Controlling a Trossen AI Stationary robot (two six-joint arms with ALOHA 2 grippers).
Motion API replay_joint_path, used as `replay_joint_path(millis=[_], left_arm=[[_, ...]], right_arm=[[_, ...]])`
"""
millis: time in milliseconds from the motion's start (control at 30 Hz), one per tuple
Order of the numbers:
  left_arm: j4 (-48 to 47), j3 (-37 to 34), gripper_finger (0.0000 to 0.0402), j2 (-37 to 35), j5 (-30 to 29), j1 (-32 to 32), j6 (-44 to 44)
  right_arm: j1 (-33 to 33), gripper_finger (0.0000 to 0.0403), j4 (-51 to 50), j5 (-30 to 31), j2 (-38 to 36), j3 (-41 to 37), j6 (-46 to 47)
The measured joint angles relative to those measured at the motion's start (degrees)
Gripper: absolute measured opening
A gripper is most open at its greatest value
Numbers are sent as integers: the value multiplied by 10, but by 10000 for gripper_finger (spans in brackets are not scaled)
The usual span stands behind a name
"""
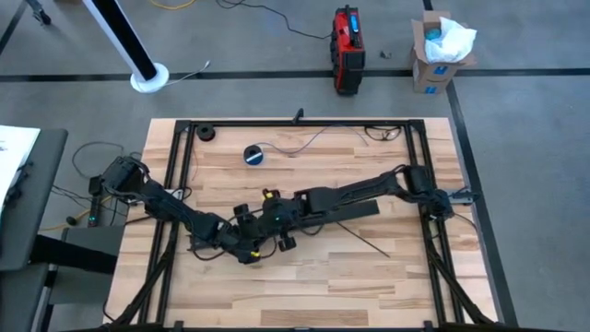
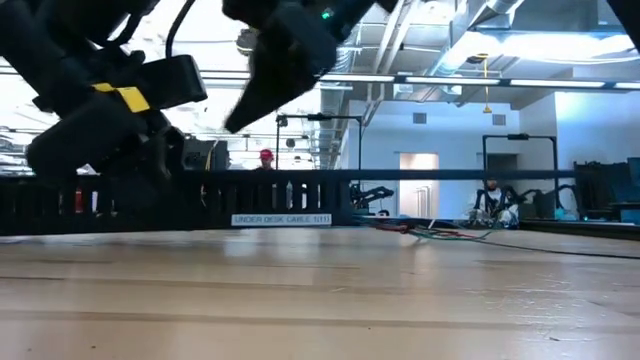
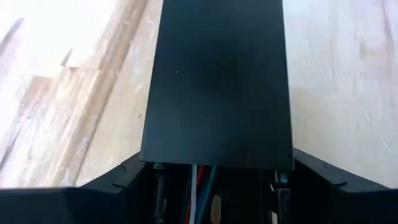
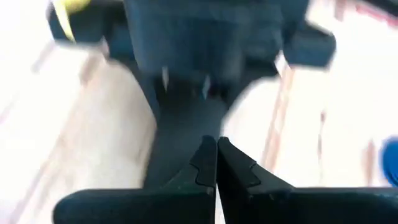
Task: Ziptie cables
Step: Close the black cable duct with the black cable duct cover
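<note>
cables [image 1: 309, 140]: thin dark and light wires lying loose and wavy on the counter near its far edge, running from just beside the blue tape roll [image 1: 253, 154] away toward the far right corner. Low view shows reddish and greenish strands [image 2: 420, 232] flat on the wood, tangled, unbundled.

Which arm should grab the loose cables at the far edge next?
Probably right. Left gripper is clamped on the black strip; right gripper is shut, apparently empty, and the cables lie toward its side.
</note>
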Motion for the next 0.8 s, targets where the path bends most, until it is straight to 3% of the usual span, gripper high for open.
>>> replay_joint_path(millis=[333, 800], left_arm=[[-2, 0, 252, 0, 52, 16, 9], [30, -2, 250, 1, 102, 27, 38]], right_arm=[[17, 0, -158, 0, 10, -2, -47], [18, 0, -34, -55, 69, 3, -72]])
